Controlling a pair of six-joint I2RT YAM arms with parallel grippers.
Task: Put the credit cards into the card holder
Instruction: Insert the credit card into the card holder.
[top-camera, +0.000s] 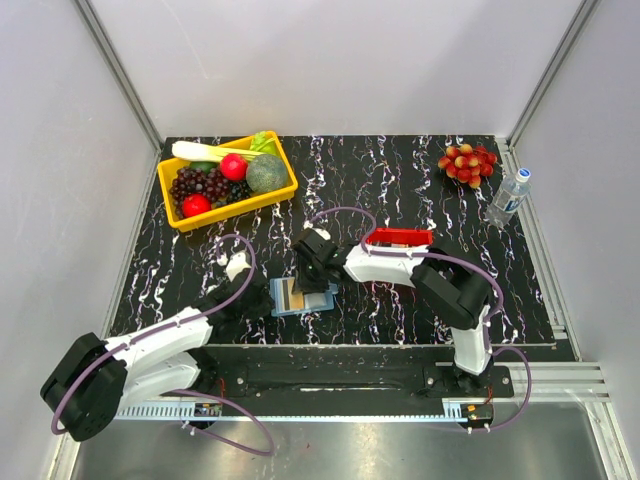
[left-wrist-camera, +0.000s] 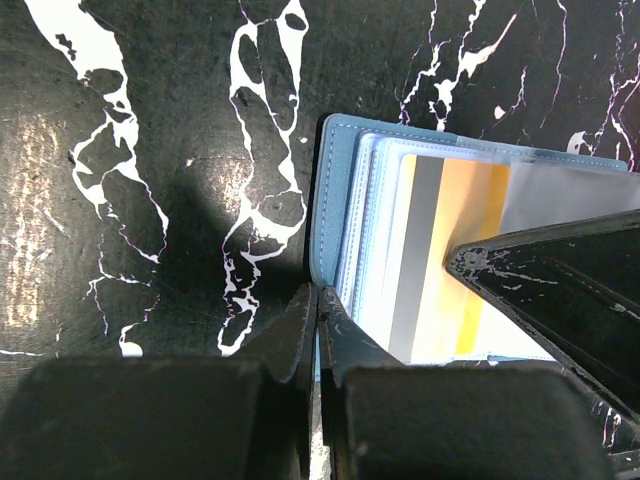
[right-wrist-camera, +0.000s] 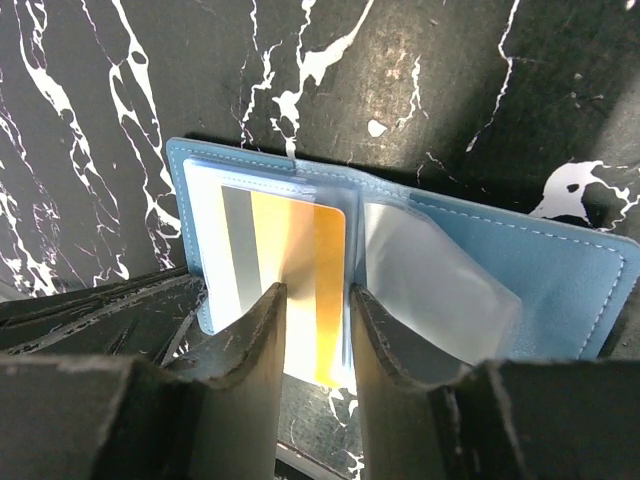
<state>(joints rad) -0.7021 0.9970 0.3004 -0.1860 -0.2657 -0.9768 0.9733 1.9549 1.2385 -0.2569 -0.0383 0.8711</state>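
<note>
The steel-blue card holder (top-camera: 300, 298) lies open by the bench's (top-camera: 400, 185) near edge, left of centre. My left pincer (left-wrist-camera: 318, 312) is shut, tips at its outer edge, I judge to pin it still. My right pincer (right-wrist-camera: 316, 292) stands part open, empty, straddling the gold-striped credit card (right-wrist-camera: 300, 240) on the inner pockets, likely to nudge it home.

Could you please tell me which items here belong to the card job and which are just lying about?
For the job:
blue card holder, lying open
orange card lying in it

Just lying about:
yellow basket of fruit and vegetables
bunch of red fruit
water bottle
red tray, contents unclear
</note>
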